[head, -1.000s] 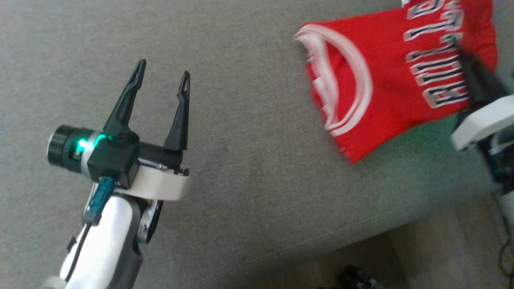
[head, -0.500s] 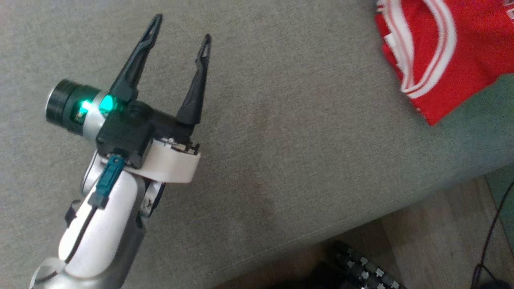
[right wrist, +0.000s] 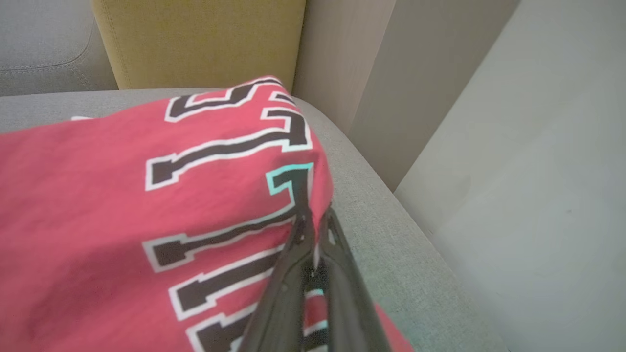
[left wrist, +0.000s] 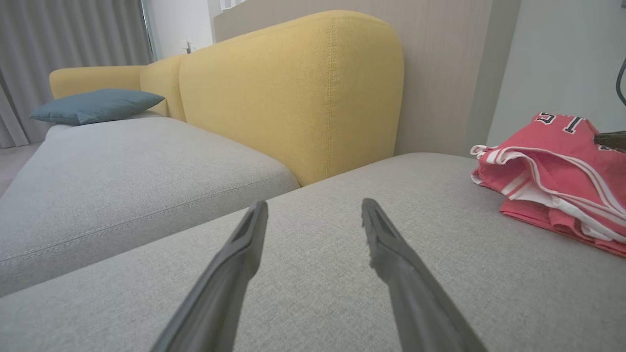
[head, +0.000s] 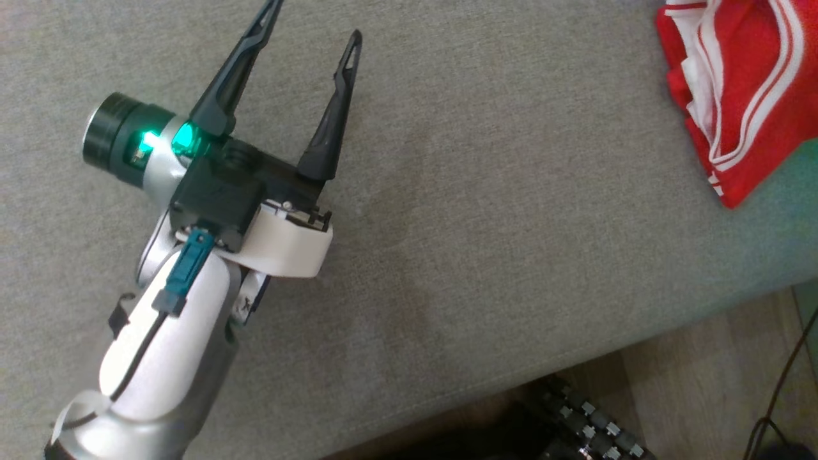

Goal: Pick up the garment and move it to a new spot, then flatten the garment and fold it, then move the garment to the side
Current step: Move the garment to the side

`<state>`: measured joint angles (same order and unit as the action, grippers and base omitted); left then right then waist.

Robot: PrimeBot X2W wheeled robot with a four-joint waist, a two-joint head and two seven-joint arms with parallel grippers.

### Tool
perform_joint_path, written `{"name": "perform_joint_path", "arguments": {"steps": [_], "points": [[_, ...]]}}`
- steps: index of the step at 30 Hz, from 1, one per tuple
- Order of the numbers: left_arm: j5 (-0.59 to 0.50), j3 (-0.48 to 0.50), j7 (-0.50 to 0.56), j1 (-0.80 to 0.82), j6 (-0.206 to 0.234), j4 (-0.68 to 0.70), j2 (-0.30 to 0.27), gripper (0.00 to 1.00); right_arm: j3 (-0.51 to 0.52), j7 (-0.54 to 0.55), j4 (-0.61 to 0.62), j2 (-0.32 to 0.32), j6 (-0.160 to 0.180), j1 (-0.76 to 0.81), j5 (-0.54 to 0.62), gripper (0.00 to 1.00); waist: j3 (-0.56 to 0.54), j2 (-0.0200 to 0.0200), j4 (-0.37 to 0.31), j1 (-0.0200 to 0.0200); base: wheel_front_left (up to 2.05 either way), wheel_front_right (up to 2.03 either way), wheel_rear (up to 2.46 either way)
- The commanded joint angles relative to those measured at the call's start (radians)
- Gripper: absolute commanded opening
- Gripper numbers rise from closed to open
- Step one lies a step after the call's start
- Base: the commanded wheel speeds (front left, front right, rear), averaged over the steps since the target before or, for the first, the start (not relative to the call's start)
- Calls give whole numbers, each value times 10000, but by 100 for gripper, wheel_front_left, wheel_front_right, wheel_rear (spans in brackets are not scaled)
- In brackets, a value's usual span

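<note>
garment (head: 741,96): one | grippers: two, left gripper (head: 316,18) and right gripper (right wrist: 315,217), two dark fingers (head: 329,115) each | grey seat cushions: two, near seat cushion (left wrist: 318,293), far seat cushion (left wrist: 122,166) | blue pillow (left wrist: 95,105): one | yellow back sections (left wrist: 293,93): three | curtain (left wrist: 49,39): one | floor cable (head: 783,383): one
</note>
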<state>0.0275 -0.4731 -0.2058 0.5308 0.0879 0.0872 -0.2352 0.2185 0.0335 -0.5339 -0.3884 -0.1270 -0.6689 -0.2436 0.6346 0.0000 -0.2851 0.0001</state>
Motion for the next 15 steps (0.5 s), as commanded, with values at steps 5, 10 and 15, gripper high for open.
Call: {"name": "perform_joint_path", "arguments": {"steps": [5,10,15], "points": [[39,239,-181,259,48,163,-38,100,419,-172,-10,8,-37,54,411,100,-210,0,123,-1,0,0,0],[200,267,-325,-10,195,-12,31,100,1340,-630,316,532,-37,622,1270,100,-722,0,272,-1,0,0,0],[382,362,-421,-468,401,-149,44,100,1405,-1242,1633,1436,-37,1588,1562,100,-1349,0,482,-1,0,0,0]]}}
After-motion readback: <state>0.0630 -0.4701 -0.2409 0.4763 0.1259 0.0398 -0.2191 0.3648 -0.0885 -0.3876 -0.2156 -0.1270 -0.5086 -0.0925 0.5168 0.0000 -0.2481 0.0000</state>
